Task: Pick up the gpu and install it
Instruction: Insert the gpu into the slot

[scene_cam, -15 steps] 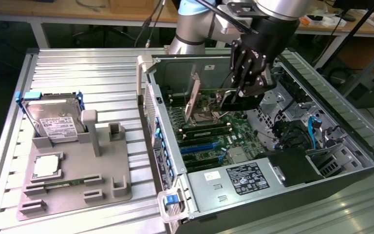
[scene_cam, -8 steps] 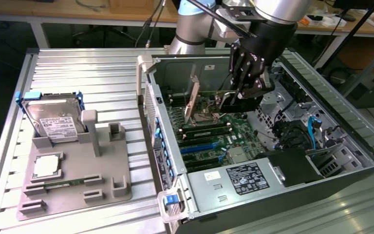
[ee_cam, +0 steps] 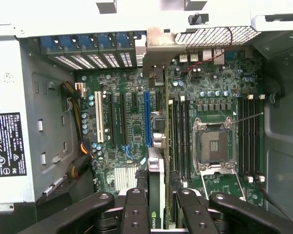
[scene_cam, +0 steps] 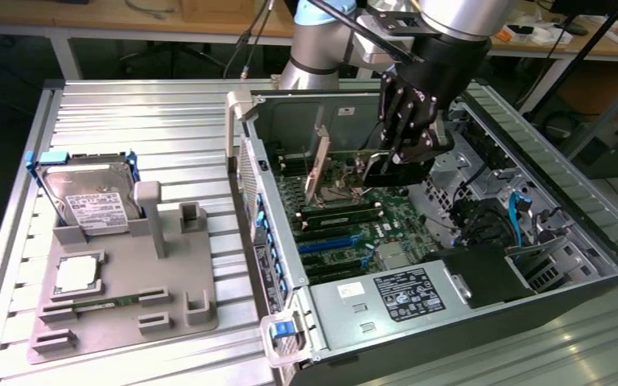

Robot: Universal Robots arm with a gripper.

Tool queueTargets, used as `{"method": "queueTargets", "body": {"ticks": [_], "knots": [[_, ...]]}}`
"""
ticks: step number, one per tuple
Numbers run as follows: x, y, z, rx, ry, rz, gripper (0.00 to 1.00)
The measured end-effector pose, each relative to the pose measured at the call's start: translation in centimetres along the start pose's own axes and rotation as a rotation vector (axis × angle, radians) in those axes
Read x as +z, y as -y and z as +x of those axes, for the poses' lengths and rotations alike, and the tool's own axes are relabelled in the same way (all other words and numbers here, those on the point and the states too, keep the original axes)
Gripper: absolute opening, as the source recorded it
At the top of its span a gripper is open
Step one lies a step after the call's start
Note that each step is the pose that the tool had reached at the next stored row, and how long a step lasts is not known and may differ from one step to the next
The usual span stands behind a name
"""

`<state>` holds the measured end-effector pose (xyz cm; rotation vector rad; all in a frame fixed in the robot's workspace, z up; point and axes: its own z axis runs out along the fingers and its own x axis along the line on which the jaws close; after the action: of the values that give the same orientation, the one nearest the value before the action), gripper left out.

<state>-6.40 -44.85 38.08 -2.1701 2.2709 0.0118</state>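
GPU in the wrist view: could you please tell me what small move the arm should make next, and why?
Probably ease it straight down a little. The gripper is shut on the gpu, held edge-on over the motherboard just beside the blue slot, its bracket at the rear wall; whether it is seated is unclear.

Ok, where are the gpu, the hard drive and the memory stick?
gpu (ee_cam: 156, 180), wrist view, edge facing the camera.
hard drive (scene_cam: 94, 207), exterior view, white label.
memory stick (scene_cam: 105, 304), exterior view, middle of green board.
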Motion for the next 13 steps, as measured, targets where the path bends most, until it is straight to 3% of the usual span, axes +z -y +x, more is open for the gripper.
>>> {"method": "queueTargets", "body": {"ticks": [13], "knots": [[0.19, -0.01, 0.05, 0.0, -0.0019, 0.0001, 0.27]]}}
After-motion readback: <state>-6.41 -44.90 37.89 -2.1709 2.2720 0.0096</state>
